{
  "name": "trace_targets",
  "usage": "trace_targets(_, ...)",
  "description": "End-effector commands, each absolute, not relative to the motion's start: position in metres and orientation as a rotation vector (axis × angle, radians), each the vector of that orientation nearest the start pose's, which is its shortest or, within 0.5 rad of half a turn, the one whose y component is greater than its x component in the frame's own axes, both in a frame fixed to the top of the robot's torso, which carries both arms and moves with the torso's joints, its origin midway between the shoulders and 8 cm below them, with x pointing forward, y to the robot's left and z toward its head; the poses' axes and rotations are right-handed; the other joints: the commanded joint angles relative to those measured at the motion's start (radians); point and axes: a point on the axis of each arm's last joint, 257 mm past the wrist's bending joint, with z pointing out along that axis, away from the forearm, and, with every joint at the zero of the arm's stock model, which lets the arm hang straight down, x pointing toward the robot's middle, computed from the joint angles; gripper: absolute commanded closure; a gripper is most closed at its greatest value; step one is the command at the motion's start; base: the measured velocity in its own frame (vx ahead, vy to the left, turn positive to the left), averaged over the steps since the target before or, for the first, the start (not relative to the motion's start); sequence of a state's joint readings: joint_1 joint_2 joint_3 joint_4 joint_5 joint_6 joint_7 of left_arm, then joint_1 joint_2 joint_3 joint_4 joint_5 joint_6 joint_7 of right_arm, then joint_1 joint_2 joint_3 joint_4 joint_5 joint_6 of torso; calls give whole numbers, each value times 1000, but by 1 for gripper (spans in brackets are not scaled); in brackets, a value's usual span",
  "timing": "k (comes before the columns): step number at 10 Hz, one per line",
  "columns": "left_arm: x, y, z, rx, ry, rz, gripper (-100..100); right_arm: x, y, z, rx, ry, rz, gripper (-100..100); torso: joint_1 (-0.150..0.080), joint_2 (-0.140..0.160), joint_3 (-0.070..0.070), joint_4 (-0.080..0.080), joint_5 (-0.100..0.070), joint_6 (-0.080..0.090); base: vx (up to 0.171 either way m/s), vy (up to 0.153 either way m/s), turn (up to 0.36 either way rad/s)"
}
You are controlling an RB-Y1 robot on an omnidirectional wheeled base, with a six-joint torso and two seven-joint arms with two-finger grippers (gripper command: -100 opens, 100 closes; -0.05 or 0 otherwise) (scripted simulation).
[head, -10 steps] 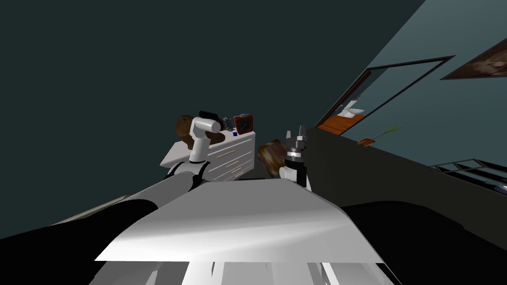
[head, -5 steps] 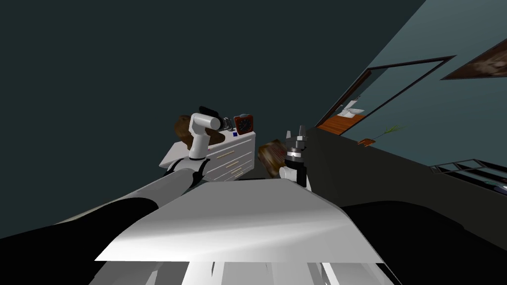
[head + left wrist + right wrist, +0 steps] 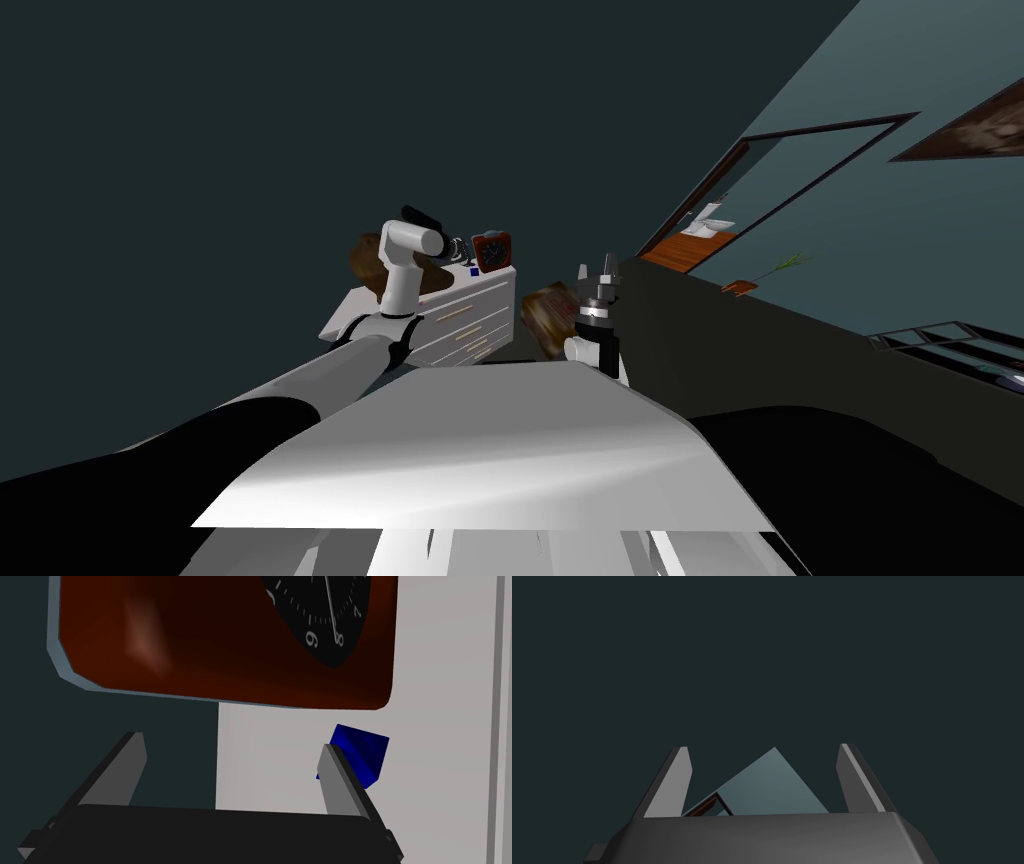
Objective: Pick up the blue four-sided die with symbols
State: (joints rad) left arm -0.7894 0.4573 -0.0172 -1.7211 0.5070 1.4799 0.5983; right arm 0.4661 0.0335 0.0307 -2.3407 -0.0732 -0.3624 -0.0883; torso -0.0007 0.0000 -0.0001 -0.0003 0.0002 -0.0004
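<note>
While the left pincer (image 3: 231, 742) hangs over the white top of the dresser (image 3: 440, 726), its two fingers are spread wide with nothing between them. The blue die (image 3: 361, 752) lies on that top just outside one finger (image 3: 337, 781), whose tip covers part of it; I cannot tell whether they touch. The die is not in the gap. Just past it stands a clock (image 3: 225, 641) with a dark red case and a black dial, close to the fingertips.

From the head view, the die is a small blue speck on the dresser top at about 7 o'clock from the clock, near the front edge above the drawers (image 3: 462, 322). The left arm reaches up from 7 o'clock to the dresser, its wrist bent toward the clock.

At 3 o'clock from the dresser the right pincer (image 3: 763, 747) points upward, released and empty, well apart from the die.
</note>
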Motion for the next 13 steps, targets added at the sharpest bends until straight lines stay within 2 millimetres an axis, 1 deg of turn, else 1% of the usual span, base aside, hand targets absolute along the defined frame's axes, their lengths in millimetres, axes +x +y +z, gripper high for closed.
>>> trace_targets(1,590,184,-51,-1967,1607,-1121,-100,357,-277,36,799,546,1468,0,0,0,0,0,0,0,4,-6,-5)
trace_targets(2,587,181,-47,-1990,1619,-1113,-100,357,-277,36,799,546,1468,0,0,0,0,0,0,0,5,-9,-9)
trace_targets(3,583,184,-53,-2009,1631,-1078,-100,357,-277,36,799,546,1468,0,0,0,0,0,0,0,5,-10,-5)
trace_targets(4,580,182,-51,-2034,1644,-1062,-100,357,-277,36,799,546,1468,0,0,0,0,0,0,0,8,-13,-10)
trace_targets(5,576,184,-56,-2050,1654,-1031,-100,357,-277,36,799,546,1468,0,-1,0,0,0,0,0,6,-11,-6)
trace_targets(6,572,183,-55,-2075,1667,-1010,-100,357,-277,36,799,546,1468,0,0,0,0,0,0,0,10,-15,-12)
trace_targets(11,552,190,-70,-2164,1715,-872,-100,357,-277,36,799,546,1468,0,0,-1,-1,0,0,0,18,-12,-10)
trace_targets(12,546,192,-74,-2193,1729,-827,-100,357,-277,36,799,546,1468,0,0,-1,-1,0,0,0,32,-18,-17)
trace_targets(13,544,193,-75,-2197,1732,-816,-100,357,-277,36,799,546,1468,0,-1,-2,-1,0,0,0,29,-13,-5)
